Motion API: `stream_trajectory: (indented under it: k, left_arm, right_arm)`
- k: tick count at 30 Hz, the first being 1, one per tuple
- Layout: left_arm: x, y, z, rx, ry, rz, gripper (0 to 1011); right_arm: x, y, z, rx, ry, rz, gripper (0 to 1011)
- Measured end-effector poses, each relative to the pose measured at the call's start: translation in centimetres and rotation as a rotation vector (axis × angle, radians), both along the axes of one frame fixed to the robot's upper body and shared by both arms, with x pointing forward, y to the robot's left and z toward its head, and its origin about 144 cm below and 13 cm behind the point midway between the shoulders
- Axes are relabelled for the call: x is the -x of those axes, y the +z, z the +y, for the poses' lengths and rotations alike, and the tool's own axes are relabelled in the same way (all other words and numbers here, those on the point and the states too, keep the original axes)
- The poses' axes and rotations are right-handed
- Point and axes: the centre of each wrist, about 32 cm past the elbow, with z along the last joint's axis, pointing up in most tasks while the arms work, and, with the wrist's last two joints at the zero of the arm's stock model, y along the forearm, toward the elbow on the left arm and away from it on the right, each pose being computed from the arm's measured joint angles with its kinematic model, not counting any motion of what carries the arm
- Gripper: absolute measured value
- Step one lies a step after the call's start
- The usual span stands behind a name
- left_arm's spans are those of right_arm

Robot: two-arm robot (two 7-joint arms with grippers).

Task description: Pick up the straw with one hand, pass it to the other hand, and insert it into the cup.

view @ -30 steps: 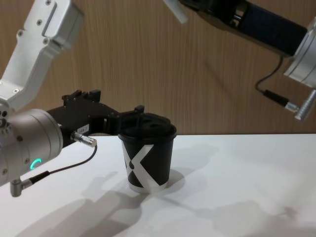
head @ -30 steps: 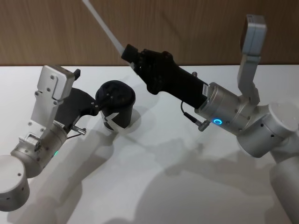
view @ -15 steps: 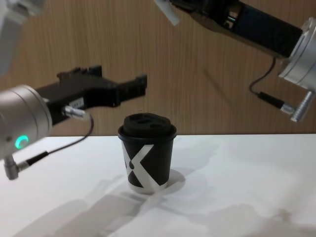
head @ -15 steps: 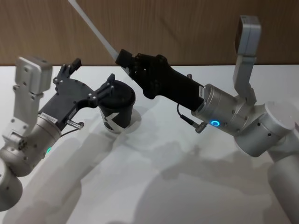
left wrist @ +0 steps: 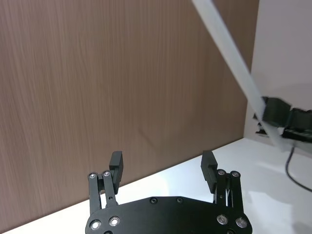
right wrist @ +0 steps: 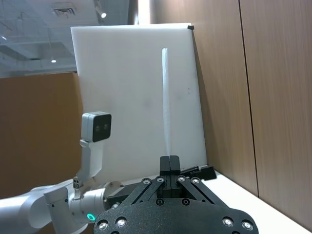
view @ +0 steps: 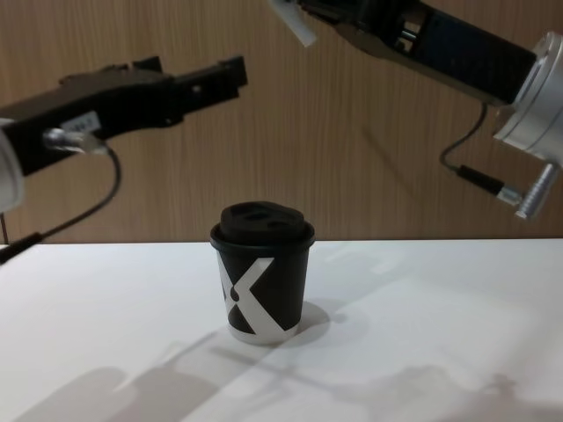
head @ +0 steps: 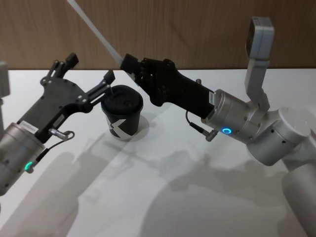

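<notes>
The right claw [head: 129, 62] is pinched shut on the straw [head: 94, 27], gripping it close to one end. From the closed fingertips the long white tube slants up and away toward the wooden wall [head: 197, 29]. This claw hangs in the air over the counter [head: 173, 197], close to the cup [head: 122, 118] and higher than its lid.

The left claw [head: 90, 67] is spread wide and holds nothing. It is raised above the counter to the left of the cup, also higher than the lid. Its two fingers point toward the straw and are apart from it.

The cup stands upright on the counter with its domed lid on. It is near the back edge, left of the middle, and neither claw touches it.
</notes>
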Motion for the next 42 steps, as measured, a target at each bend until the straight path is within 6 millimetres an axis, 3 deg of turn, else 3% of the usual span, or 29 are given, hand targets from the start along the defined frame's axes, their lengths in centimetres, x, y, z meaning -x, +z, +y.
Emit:
stream_trajectory:
  k: [18,42]
  left_arm:
    - [2.3,0.5,3.3,0.073,-0.073,-0.001,1003]
    - [1.2,-0.5,4.3,0.302,-0.29,-0.007,1003]
  right_arm:
    - [0.0,0.0,0.0,0.001,0.005,0.001,0]
    - [0.0,0.0,0.0,0.001,0.006,0.0,0]
